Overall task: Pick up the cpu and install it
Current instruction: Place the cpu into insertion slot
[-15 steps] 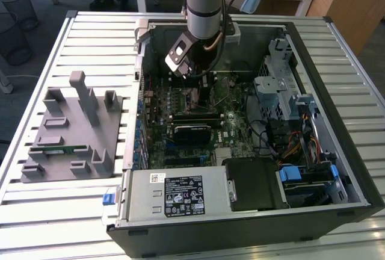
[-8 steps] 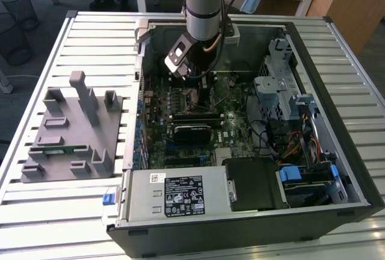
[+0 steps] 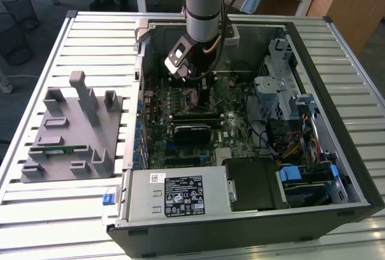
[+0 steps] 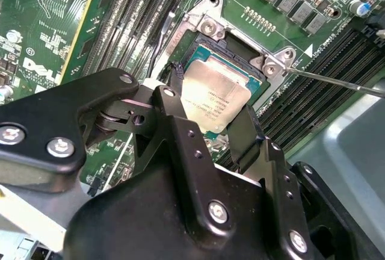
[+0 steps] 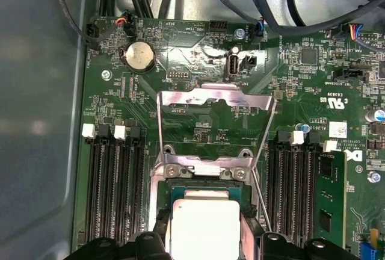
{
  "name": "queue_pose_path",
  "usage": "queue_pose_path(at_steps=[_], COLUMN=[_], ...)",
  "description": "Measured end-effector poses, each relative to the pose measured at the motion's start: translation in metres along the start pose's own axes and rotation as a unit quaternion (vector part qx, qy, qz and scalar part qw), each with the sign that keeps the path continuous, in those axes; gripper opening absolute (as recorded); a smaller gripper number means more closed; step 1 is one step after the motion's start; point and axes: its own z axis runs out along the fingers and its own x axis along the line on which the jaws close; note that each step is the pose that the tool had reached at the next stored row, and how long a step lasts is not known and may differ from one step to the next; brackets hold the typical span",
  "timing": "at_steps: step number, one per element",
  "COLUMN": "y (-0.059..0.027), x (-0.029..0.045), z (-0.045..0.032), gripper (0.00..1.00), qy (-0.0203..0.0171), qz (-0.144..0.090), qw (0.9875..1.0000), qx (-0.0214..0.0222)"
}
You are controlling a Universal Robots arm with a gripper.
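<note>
The cpu (image 4: 215, 94), a flat square chip with a pale silver top, lies level in or just above the open socket (image 4: 207, 28) on the green motherboard. My gripper (image 4: 212, 97) has one black finger (image 4: 174, 88) on each of two opposite edges and is shut on it. In the first wrist view the cpu (image 5: 204, 230) sits inside the socket frame (image 5: 201, 170) between the same fingertips (image 5: 157, 236). In the exterior view the arm reaches down into the computer case, with the gripper (image 3: 200, 88) low over the board.
The socket's metal load plate (image 5: 213, 100) stands open and its thin lever (image 4: 337, 82) sticks out sideways. Memory slots (image 5: 111, 182) flank the socket. Case walls, a drive cage (image 3: 277, 91) and the power supply (image 3: 174, 194) ring the board. A grey fixture (image 3: 72, 127) lies at the exterior view's left.
</note>
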Motion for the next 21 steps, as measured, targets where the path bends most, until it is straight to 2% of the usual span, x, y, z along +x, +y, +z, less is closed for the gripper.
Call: queue_pose_path(at_steps=[13,21], y=[-0.0002,-0.0001], x=[0.0,-0.0001], z=[0.0047,0.0049], gripper=[0.54,0.54], qy=[0.0,0.0], qz=[0.0,0.0], qw=[1.0,1.0], qx=[0.0,0.0])
